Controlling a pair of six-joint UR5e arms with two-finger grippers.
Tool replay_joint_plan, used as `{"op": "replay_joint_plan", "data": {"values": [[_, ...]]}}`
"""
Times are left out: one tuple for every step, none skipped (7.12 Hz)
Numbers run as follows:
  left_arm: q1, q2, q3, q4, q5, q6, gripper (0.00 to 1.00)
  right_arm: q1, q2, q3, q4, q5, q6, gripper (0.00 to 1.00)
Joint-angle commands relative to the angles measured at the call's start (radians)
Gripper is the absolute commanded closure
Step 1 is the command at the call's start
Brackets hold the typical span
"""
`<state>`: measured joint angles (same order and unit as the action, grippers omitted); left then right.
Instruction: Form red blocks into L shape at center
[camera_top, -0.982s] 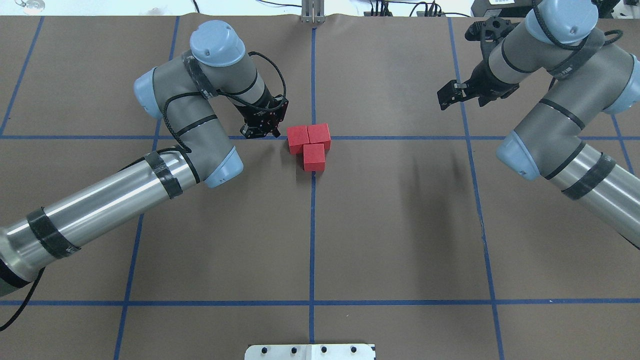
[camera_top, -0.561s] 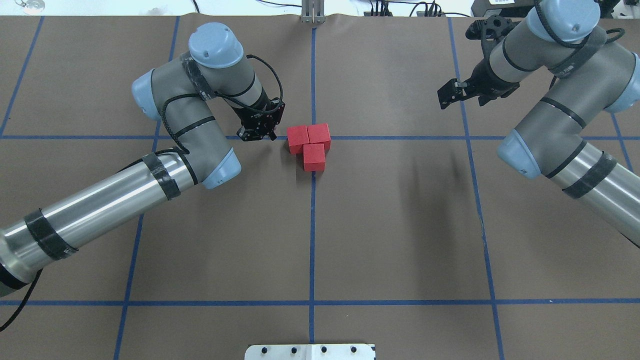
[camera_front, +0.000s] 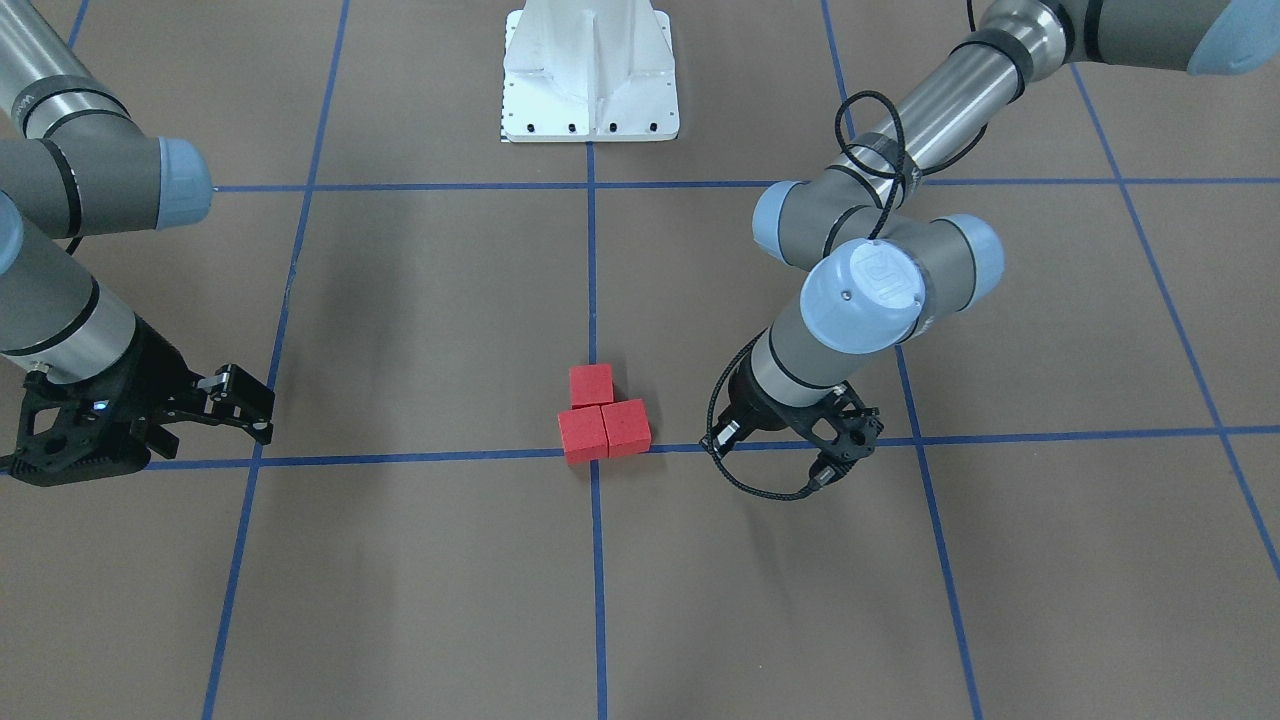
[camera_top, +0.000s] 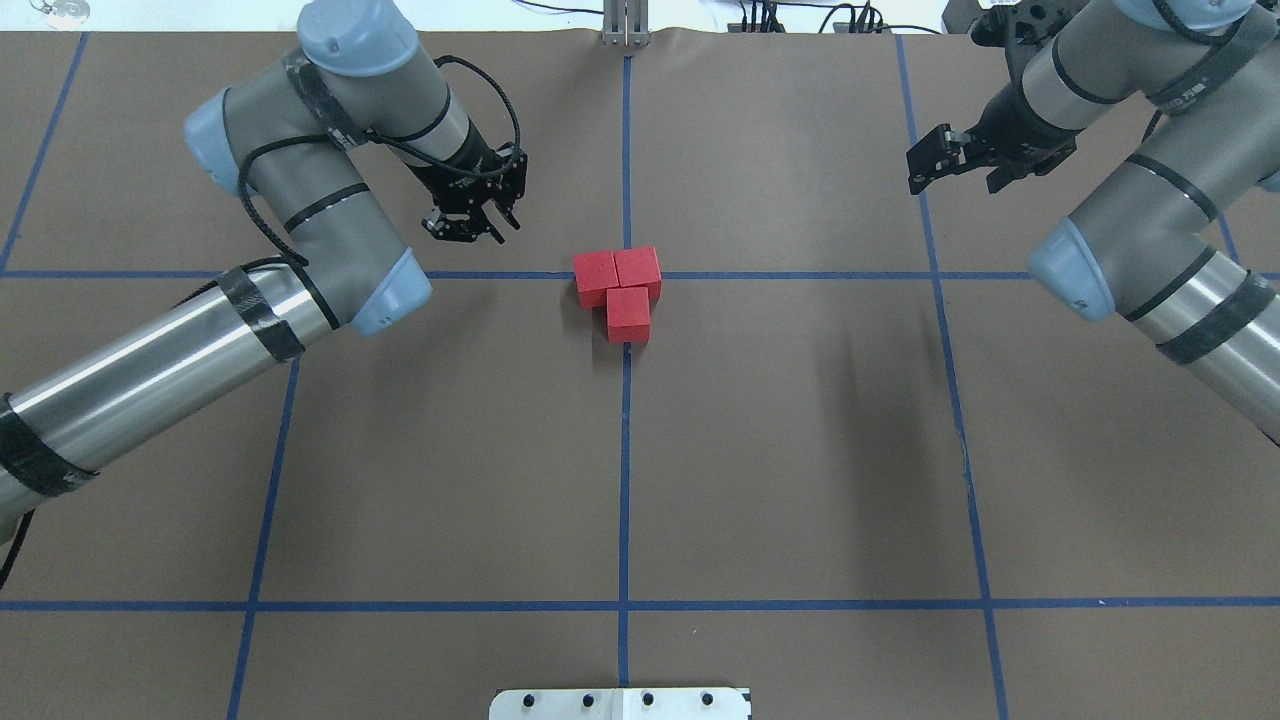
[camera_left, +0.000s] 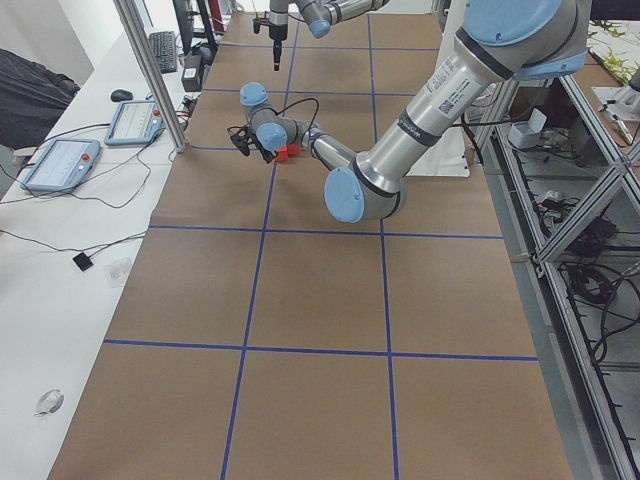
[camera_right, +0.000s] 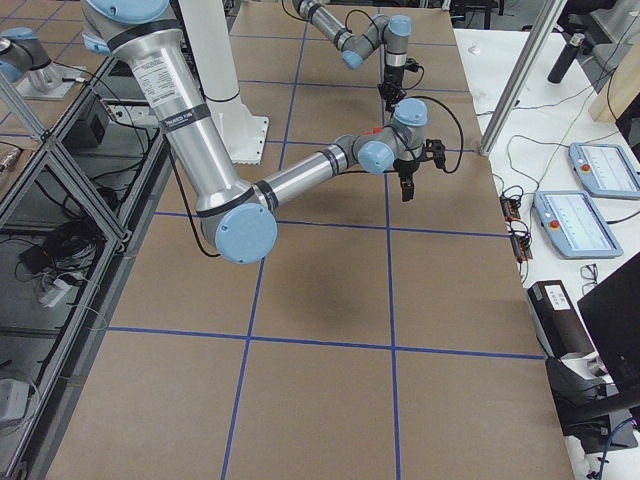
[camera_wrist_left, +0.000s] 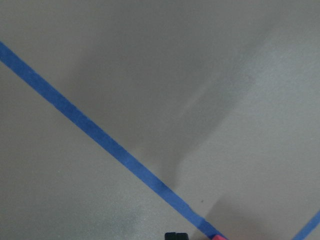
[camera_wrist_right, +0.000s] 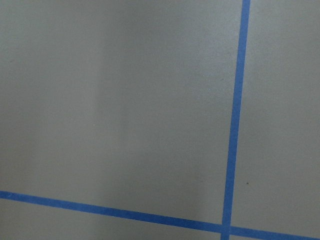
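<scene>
Three red blocks (camera_top: 628, 313) (camera_front: 591, 385) sit touching in an L on the brown gridded surface, covering the center tape crossing. Two of them lie side by side along the cross line (camera_top: 800, 275); the third sits against them on my side. My left gripper (camera_top: 470, 232) (camera_front: 845, 455) hangs nearly closed and empty, well to the left of the blocks and apart from them. Far off to the right, my right gripper (camera_top: 925, 165) (camera_front: 255, 405) is open and holds nothing. The left wrist view shows tape, bare paper and a sliver of red at its bottom edge.
The white robot base plate (camera_top: 620, 703) (camera_front: 590, 70) is at the near table edge. A metal post (camera_top: 625, 25) stands at the far edge. Blue tape lines (camera_wrist_right: 234, 115) divide the brown paper into squares.
My left gripper has pulled back from beside the blocks, moving left and toward the far edge. My right gripper drifted slightly right and farther away. The blocks have not moved.
</scene>
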<state>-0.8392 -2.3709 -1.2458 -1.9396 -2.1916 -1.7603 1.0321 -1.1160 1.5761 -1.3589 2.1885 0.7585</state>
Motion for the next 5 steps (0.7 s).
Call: {"op": "replay_joint_plan", "data": {"values": [[-0.111, 0.175, -0.261, 0.237, 0.001, 0.416, 0.00, 0.064, 0.001, -0.008, -0.071, 0.016, -0.060, 0.01], [-0.177, 0.287, -0.381, 0.313, 0.004, 0.632, 0.00, 0.103, -0.005, -0.021, -0.115, 0.026, -0.164, 0.01], [-0.245, 0.415, -0.453, 0.312, 0.004, 0.865, 0.00, 0.162, -0.028, -0.033, -0.152, 0.031, -0.282, 0.01], [-0.327, 0.526, -0.490, 0.307, 0.003, 1.136, 0.00, 0.230, -0.056, -0.068, -0.160, 0.072, -0.401, 0.01], [-0.424, 0.609, -0.494, 0.286, -0.002, 1.376, 0.00, 0.306, -0.092, -0.102, -0.161, 0.123, -0.530, 0.01]]}}
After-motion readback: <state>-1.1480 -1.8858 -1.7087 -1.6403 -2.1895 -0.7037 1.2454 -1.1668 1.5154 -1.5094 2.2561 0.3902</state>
